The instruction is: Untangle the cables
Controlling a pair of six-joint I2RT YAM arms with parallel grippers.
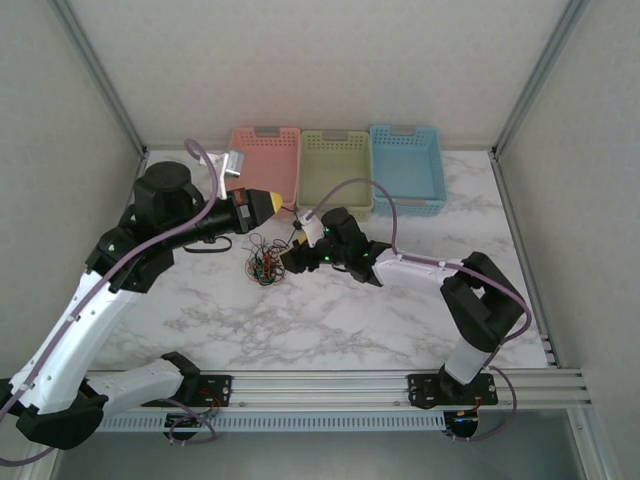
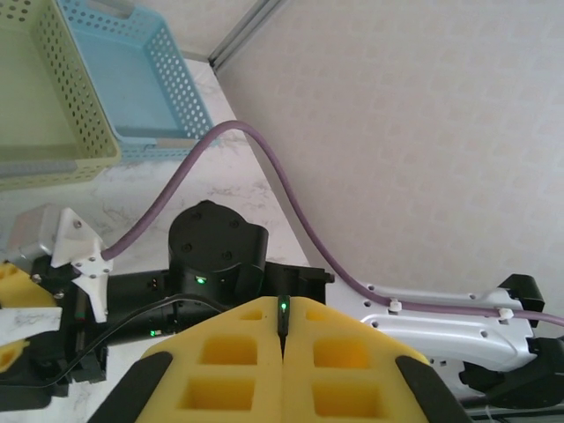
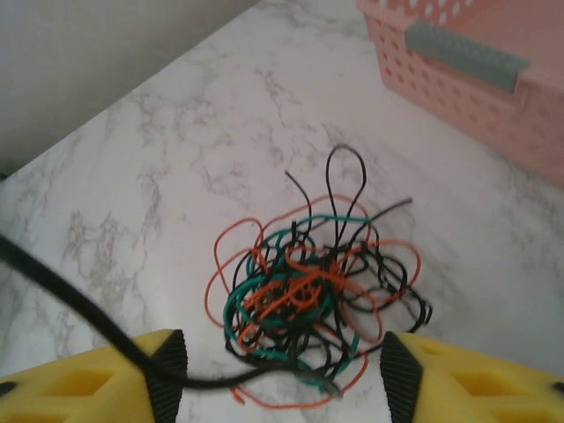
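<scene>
The cables [image 1: 265, 266] lie as one tangled heap of thin black, red-orange and green wires [image 3: 308, 291] on the marble table. My right gripper [image 1: 293, 260] is just right of the heap and open. Its yellow fingers [image 3: 106, 379] stand either side of the heap's near edge, gripper [image 3: 282, 379]. A thicker, blurred black cable [image 3: 97, 339] crosses in front of the left finger and ends in a grey tip by the heap. My left gripper [image 1: 272, 203] hovers above and behind the heap, gripper [image 2: 284, 304], its yellow pads pressed shut with a black cable between them.
Three baskets stand in a row at the back: pink [image 1: 265, 160], green [image 1: 337, 165] and blue [image 1: 407, 165]. The pink basket [image 3: 476, 79] is close to the heap. Lilac arm cables [image 2: 264, 150] loop over the right arm [image 1: 430, 270].
</scene>
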